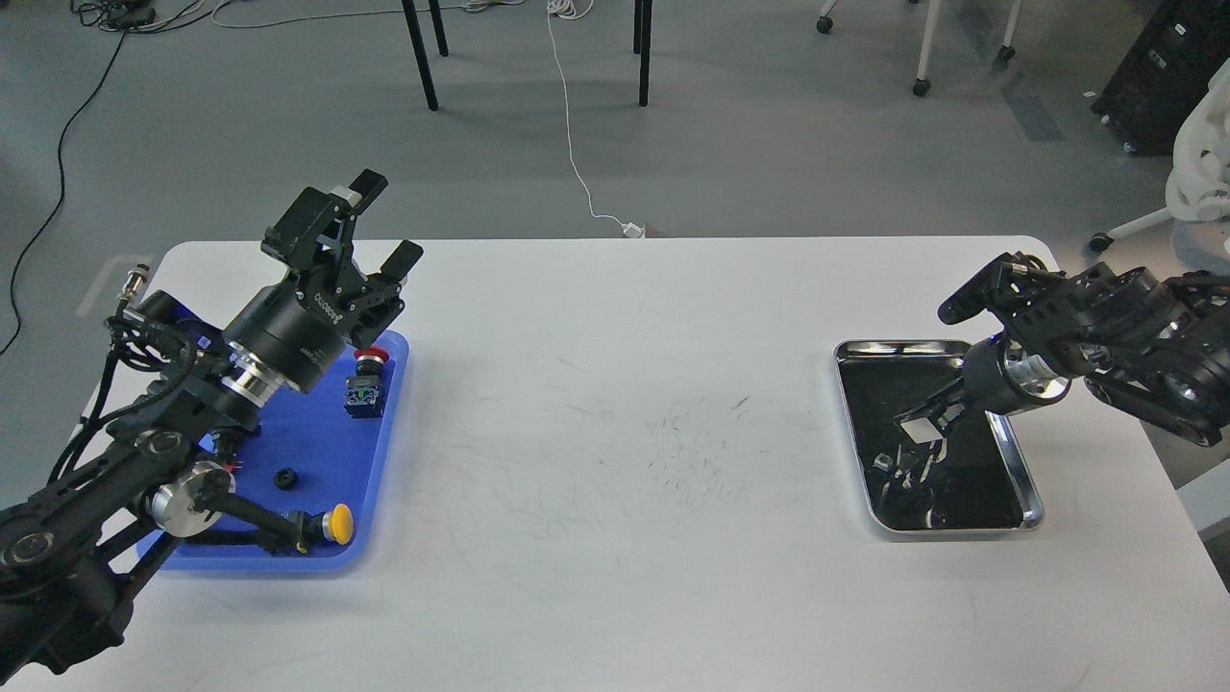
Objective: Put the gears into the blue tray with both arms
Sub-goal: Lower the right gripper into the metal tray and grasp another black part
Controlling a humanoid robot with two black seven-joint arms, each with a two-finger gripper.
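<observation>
Table (615, 384): blue tray (317, 452) at left, steel tray (1019, 461) at right. Left gripper (382, 223) raised over the blue tray, fingers wide apart, empty. Right gripper (927, 428) down inside the steel tray; grip cannot be told. One gear (283, 478) already in the blue tray. Risk: dark reflective tray could cause a missed pick.

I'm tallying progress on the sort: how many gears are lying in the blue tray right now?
1. A single gear lies on the blue tray, between the red-capped switch and the yellow-capped one. The left arm covers part of the tray, so others may be hidden.
</observation>
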